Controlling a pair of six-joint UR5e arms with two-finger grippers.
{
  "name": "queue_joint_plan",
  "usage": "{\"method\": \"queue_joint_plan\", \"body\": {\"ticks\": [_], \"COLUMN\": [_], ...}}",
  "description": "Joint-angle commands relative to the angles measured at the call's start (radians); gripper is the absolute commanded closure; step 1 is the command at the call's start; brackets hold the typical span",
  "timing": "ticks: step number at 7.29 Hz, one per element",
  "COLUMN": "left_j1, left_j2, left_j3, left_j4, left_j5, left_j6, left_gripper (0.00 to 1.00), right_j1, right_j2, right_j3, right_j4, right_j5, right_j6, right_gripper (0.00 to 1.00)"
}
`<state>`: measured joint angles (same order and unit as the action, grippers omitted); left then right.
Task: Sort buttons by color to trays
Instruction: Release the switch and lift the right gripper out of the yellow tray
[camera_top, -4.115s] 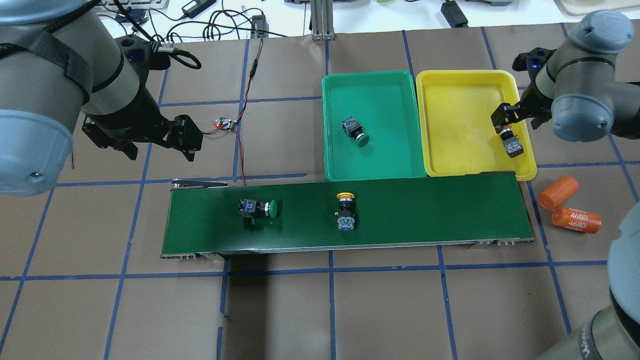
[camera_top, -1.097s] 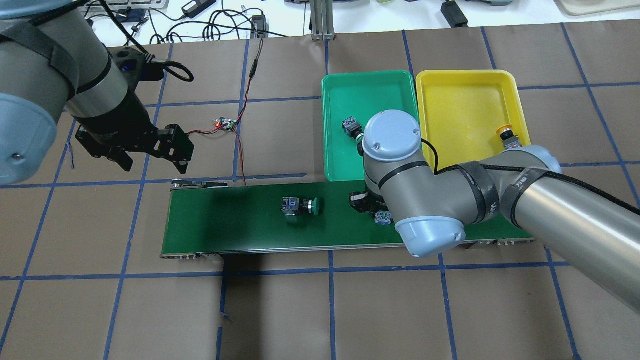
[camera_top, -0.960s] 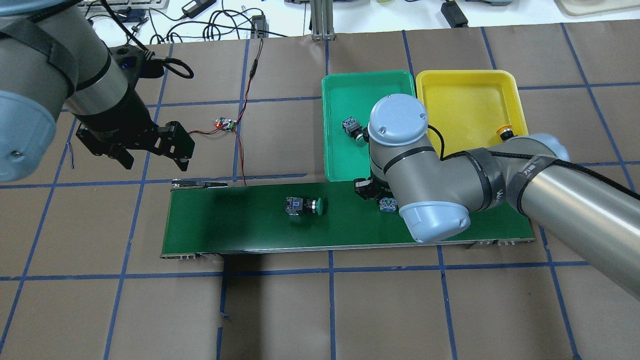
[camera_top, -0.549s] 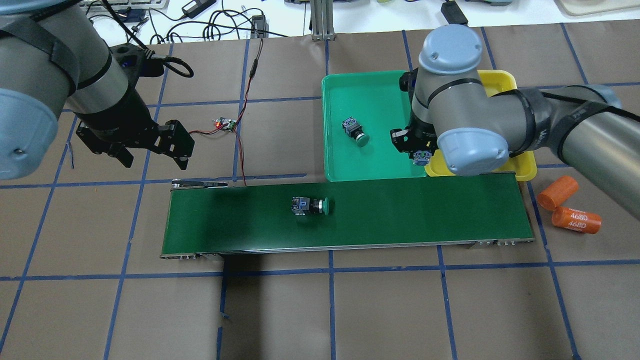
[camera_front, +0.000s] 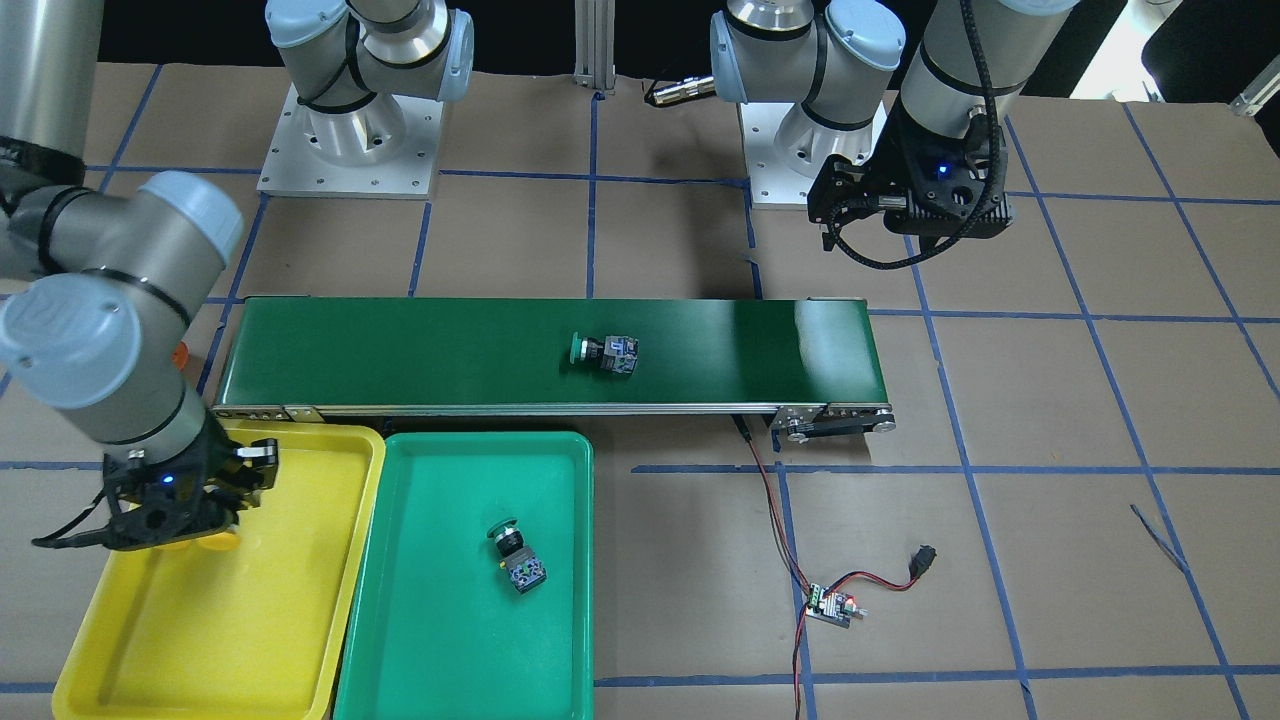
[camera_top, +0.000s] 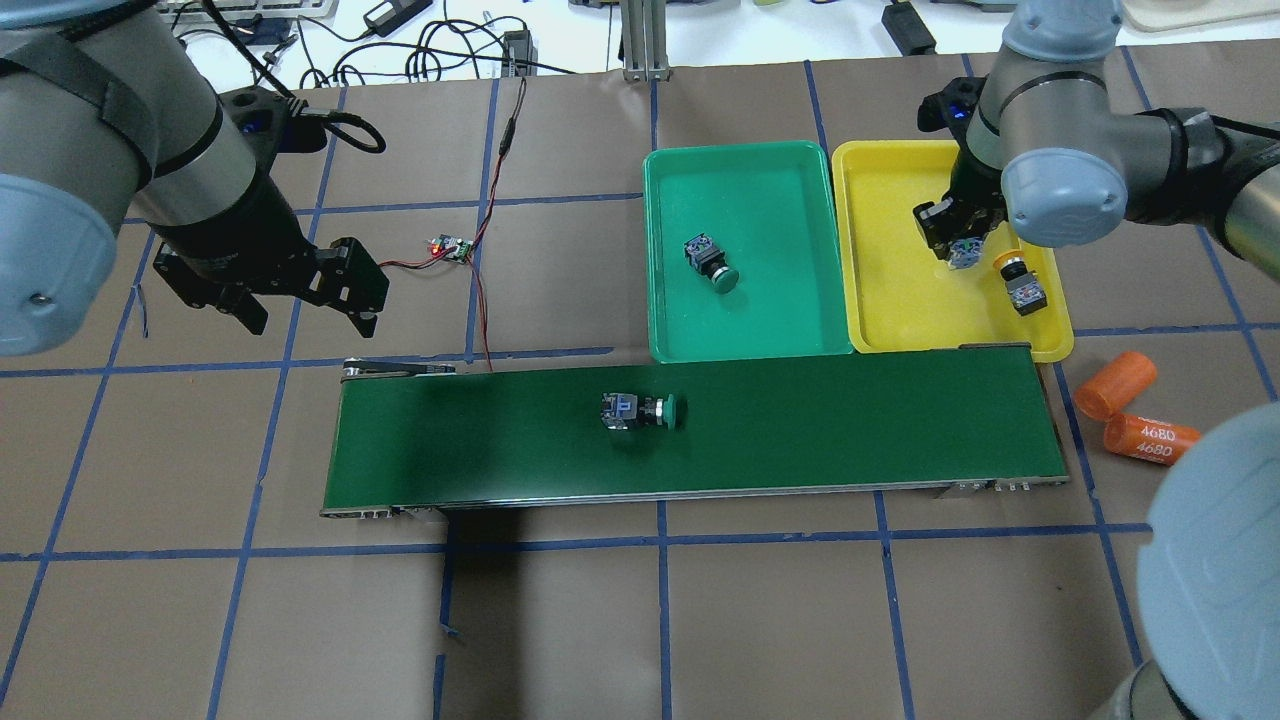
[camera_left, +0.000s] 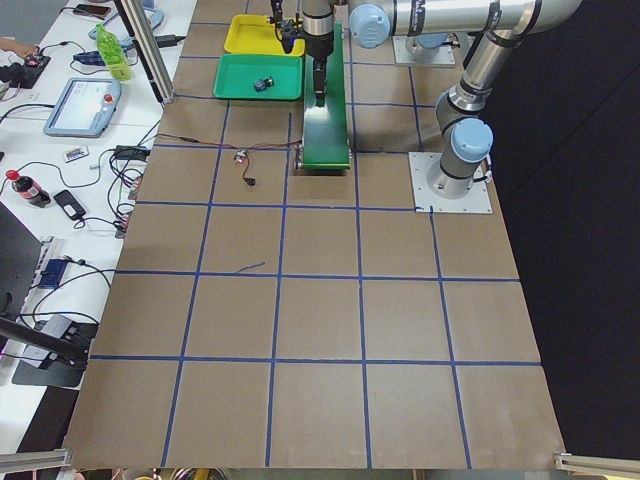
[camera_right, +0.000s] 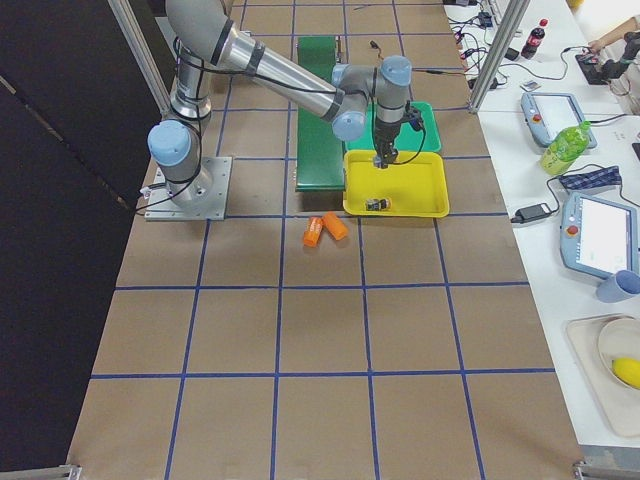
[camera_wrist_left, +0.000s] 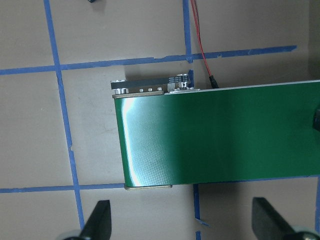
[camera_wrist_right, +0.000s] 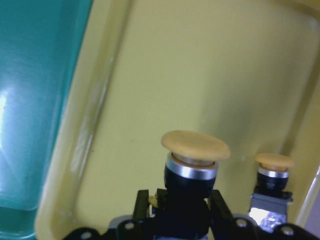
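Observation:
My right gripper (camera_top: 962, 243) hangs over the yellow tray (camera_top: 895, 300), shut on a yellow button (camera_wrist_right: 195, 148) held on its side. Its fingers (camera_wrist_right: 218, 204) clamp the black body. A second yellow button (camera_top: 1021, 282) lies in the same tray near the right rim. One green button (camera_top: 711, 262) lies in the green tray (camera_top: 770, 190). Another green button (camera_top: 641, 411) lies on its side mid-belt on the dark-green conveyor (camera_top: 850, 430). My left gripper (camera_top: 290, 298) hovers open and holds nothing, off the belt's left end; the left wrist view shows its fingers (camera_wrist_left: 98, 225) wide apart.
Two orange cylinders (camera_top: 1138, 412) marked 4680 lie right of the belt's end. A small circuit board (camera_top: 452, 248) with red-black wires sits left of the green tray, with its wire running to the belt's back edge. Cables lie beyond the table's far edge.
My right gripper lifted the yellow button off the belt and carried it across the green tray to the yellow tray. The green button rode rightward on the belt. The left arm hardly moved.

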<state>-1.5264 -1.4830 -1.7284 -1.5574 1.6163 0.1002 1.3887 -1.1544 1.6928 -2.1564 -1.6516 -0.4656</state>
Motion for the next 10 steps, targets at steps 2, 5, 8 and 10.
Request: {"method": "queue_joint_plan", "body": {"ticks": [2,5,8,10], "left_j1": [0.002,0.002,0.000,0.000], "left_j2": [0.000,0.000,0.000,0.000], "left_j3": [-0.010,-0.017,-0.017,-0.019], "left_j4": [0.000,0.016,0.019,0.020], "left_j5": [0.001,0.002,-0.001,0.002], "left_j6": [0.003,0.003,-0.004,0.003], "left_gripper": [0.00,0.00,0.00,0.00], "right_j1": [-0.066,-0.066,-0.056,-0.022], "right_j2": [0.035,0.025,-0.072,-0.178], "right_j3": [0.025,0.061,0.051,0.062], "right_j4": [-0.011,-0.013,0.093,0.223], "right_j5": [-0.002,-0.001,0.003,0.028], "right_j6": [-0.085,-0.084,-0.061,-0.019], "right_gripper": [0.60,0.25,0.20,0.20]}}
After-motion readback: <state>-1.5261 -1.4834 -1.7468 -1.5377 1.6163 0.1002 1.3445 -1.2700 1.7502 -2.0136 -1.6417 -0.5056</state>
